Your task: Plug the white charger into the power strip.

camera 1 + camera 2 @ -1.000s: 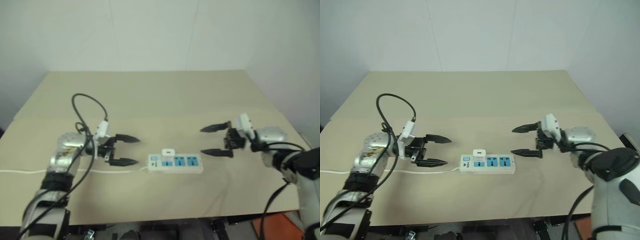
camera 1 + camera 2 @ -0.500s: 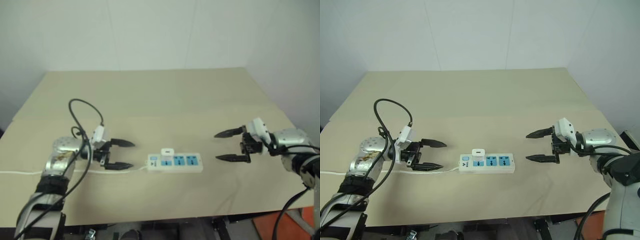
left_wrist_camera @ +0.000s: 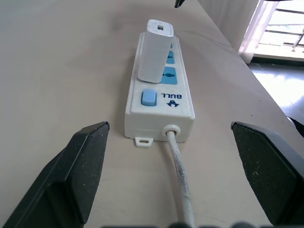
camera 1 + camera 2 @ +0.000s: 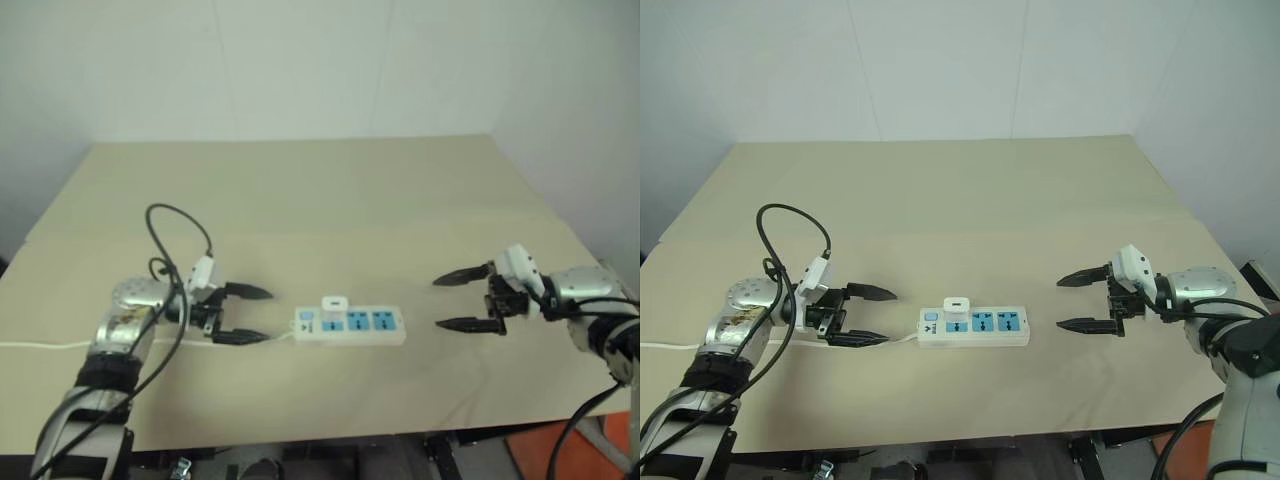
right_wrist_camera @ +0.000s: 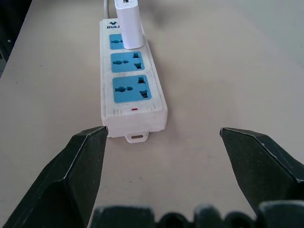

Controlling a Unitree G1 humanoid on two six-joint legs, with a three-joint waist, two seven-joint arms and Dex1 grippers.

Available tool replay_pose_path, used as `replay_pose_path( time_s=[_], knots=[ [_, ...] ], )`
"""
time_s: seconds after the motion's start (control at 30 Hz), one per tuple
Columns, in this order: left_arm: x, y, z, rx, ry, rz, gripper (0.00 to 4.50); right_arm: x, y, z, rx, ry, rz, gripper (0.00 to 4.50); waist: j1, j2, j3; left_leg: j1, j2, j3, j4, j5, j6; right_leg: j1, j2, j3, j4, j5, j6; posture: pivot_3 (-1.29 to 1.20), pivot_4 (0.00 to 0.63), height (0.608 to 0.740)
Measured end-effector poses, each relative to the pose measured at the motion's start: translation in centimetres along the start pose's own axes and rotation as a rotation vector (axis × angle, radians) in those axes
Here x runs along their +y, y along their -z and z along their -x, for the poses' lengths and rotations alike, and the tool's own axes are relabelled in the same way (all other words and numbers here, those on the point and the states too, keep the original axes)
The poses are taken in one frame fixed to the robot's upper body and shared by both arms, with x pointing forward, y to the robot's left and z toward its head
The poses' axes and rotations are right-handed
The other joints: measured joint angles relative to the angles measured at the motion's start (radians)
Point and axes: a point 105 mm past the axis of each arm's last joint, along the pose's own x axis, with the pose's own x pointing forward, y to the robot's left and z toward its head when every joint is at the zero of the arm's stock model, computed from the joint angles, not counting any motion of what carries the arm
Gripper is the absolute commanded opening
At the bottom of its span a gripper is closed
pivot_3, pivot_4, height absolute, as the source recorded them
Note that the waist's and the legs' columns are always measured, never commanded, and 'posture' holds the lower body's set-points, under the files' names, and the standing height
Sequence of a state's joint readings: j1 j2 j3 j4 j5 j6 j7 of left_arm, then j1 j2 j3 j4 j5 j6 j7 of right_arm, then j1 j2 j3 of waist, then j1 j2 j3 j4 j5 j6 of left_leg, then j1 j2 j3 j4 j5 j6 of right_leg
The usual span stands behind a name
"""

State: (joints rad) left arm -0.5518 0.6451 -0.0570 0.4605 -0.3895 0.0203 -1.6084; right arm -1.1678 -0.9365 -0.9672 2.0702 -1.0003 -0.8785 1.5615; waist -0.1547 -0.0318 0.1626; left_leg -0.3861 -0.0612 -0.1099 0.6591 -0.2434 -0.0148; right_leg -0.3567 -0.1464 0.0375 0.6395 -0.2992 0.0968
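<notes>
The power strip [image 4: 352, 326] lies flat near the table's front, its cord [image 3: 179, 176] running off to the left. The white charger [image 4: 334, 304] stands upright in the strip's socket nearest the switch end, also seen as the white charger [image 3: 154, 50] and the white charger [image 5: 129, 22]. My left gripper [image 4: 247, 314] is open, just left of the strip's cord end, with nothing between its fingers. My right gripper [image 4: 461, 300] is open too, a short way right of the strip's other end, pointing at it and holding nothing.
The strip rests on a tan table [image 4: 300, 190] with wide bare room behind it. A black cable [image 4: 175, 235] loops up over my left wrist. The table's right edge runs close behind my right arm.
My right gripper has drawn back to the right, away from the strip, and sunk a little. My left gripper has sunk a little too. The charger stays in its socket.
</notes>
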Motion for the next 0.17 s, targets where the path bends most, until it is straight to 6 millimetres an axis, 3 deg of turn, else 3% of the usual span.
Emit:
replay_pose_path(
  time_s=[0.17],
  knots=[
    [-0.02,-0.05,-0.13,-0.007,0.003,0.001,4.48,0.07,0.1,-0.08,0.001,-0.004,-0.005,4.5,0.001,0.0,0.0,0.0,0.0,0.0,0.0,0.0,0.0,0.0,0.0,0.0,0.0,0.0,0.0,0.0,0.15,0.74]
  ],
)
